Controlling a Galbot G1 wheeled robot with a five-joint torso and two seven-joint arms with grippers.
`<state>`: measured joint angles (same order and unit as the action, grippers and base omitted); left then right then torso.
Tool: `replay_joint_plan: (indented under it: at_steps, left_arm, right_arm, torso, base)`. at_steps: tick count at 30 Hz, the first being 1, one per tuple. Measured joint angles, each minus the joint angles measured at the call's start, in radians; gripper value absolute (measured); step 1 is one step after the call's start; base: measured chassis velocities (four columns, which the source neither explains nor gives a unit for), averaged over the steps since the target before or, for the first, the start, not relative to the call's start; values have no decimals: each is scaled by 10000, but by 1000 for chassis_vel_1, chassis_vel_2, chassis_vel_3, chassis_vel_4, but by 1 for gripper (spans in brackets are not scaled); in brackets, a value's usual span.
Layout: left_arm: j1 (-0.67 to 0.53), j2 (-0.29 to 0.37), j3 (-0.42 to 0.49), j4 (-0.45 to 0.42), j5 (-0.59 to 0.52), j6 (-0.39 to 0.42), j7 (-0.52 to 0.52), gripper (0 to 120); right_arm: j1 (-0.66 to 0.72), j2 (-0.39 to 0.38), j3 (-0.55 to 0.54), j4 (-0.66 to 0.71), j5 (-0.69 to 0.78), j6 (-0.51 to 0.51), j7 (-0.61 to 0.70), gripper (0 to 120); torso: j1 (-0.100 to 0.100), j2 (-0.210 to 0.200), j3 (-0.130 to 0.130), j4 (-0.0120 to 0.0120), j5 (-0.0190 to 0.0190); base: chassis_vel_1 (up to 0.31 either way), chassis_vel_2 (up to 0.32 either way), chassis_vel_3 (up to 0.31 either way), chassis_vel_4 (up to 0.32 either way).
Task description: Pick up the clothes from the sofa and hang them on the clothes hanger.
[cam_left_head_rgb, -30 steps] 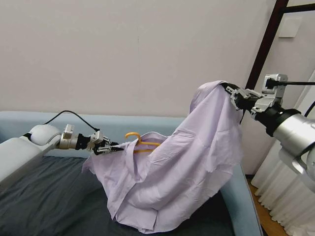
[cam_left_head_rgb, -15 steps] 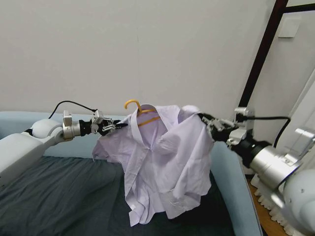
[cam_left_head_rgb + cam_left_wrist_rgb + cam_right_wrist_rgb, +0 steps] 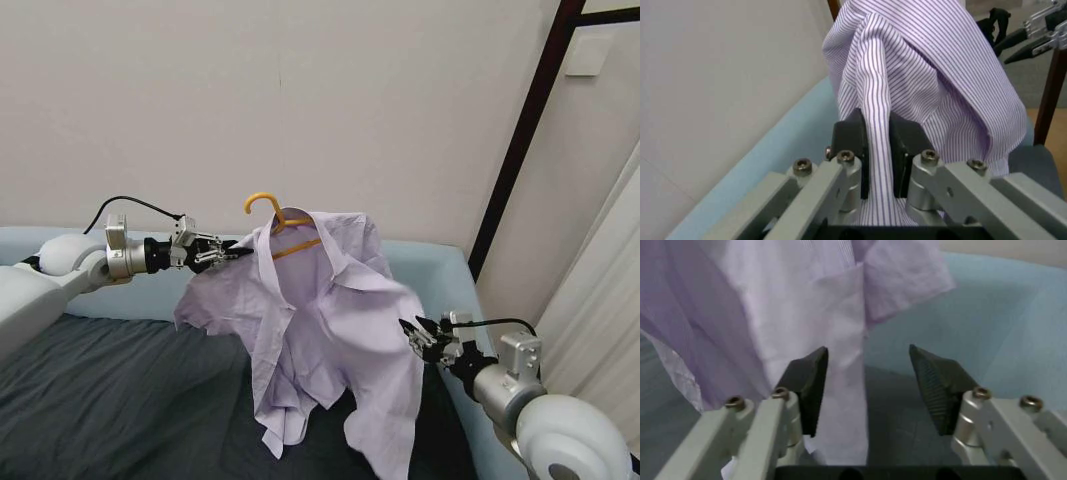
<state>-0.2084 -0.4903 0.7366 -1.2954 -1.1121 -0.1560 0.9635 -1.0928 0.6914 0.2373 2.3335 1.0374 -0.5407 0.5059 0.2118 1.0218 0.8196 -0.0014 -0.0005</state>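
Holding the shirt (image 3: 320, 320) up on its yellow hanger (image 3: 268, 208).
Our left gripper (image 3: 236, 252) pinches the shoulder fabric; our right gripper (image 3: 410, 335), fingers spread, hangs beside it.

I count one lilac shirt (image 3: 320, 330), one yellow hanger (image 3: 296, 248) at its eleven o'clock, and one sofa (image 3: 60, 400). I have two grippers in sight: the left gripper (image 3: 225, 253) at the shirt's ten o'clock, the right gripper (image 3: 415, 335) at its three o'clock.

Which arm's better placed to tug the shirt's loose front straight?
Right. The right gripper is open beside the hanging shirt; the left gripper is shut on its shoulder, supporting it on the hanger.
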Motion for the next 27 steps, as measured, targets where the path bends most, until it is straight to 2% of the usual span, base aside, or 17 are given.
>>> replay_joint_plan:
  at_steps: [3, 6, 8, 12, 18, 23, 27]
  left_arm:
    - [-386, -167, 411, 203, -55, 9, 115, 8]
    - [-804, -420, 891, 265, -72, 90, 151, 8]
    - [-874, -489, 976, 250, -78, 125, 151, 8]
    - [-1311, -1006, 1690, 47, -88, 354, 125, 8]
    - [-1497, -1476, 2100, -192, -64, 540, 43, 8]
    - [-1931, -1999, 2718, -506, -525, 744, -247, 8]
    - [-2016, -2203, 2872, -726, -618, 807, -314, 8]
  right_arm:
    - [-31, 9, 40, 168, -221, 95, -57, 61]
    - [354, -74, 11, 447, -295, 896, -301, 76]
    - [525, -108, -13, 516, -204, 1051, -362, 79]
    - [1295, -292, -27, 749, 481, 1580, -544, 95]
    - [1450, -355, -37, 753, 395, 1699, -577, 100]
    - [1289, -343, -377, 660, -599, 1561, -674, 100]
    - [1293, -307, -525, 493, -786, 1471, -631, 100]
  torso:
    - [0, 0, 0, 1, -2]
    - [0, 0, 0, 1, 0]
    - [0, 0, 0, 3, 0]
    - [0, 0, 0, 1, 0]
    - [0, 0, 1, 1, 0]
    - [0, -1, 0, 0, 3]
    - [0, 0, 1, 1, 2]
  base:
    - [0, 0, 0, 0]
    - [0, 0, 0, 0]
    - [0, 0, 0, 0]
    - [0, 0, 0, 0]
    - [0, 0, 0, 0]
    - [0, 0, 0, 0]
    - [0, 0, 0, 0]
